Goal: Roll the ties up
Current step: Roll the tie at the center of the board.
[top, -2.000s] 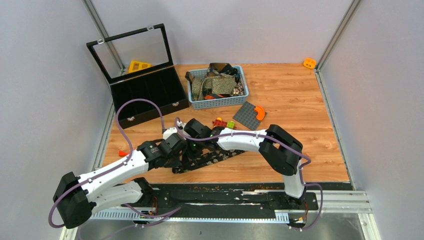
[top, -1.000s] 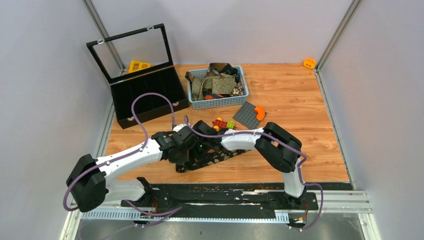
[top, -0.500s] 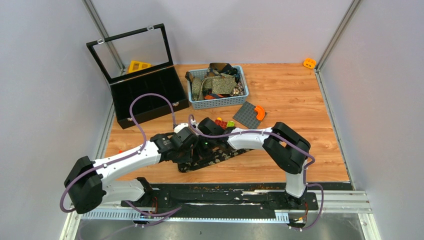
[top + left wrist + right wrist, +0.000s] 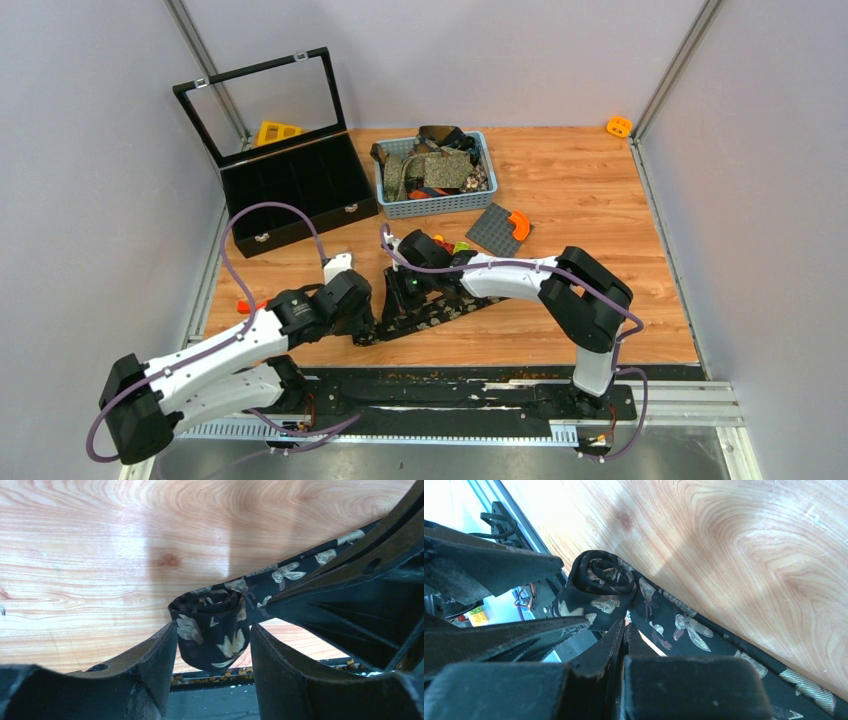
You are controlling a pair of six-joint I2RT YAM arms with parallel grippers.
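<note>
black floral tie (image 4: 445, 308) flat on worktop (image 4: 600, 220), lower centre of top view, its left end wound into a roll (image 4: 212, 625). left jaws parted, flanking the roll, no clear squeeze. right jaws fully closed, tips on the tie just beside the roll; can't tell if fabric's pinched. other ties (image 4: 432, 165) in basket (image 4: 436, 208), upper centre.

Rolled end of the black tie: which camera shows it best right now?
Right wrist. It looks down onto the rolled end, so the spiral shows clearly. Left wrist shows its side, between the fingers of the left gripper. Top external shows only the tie; the roll is too small to make out.
</note>
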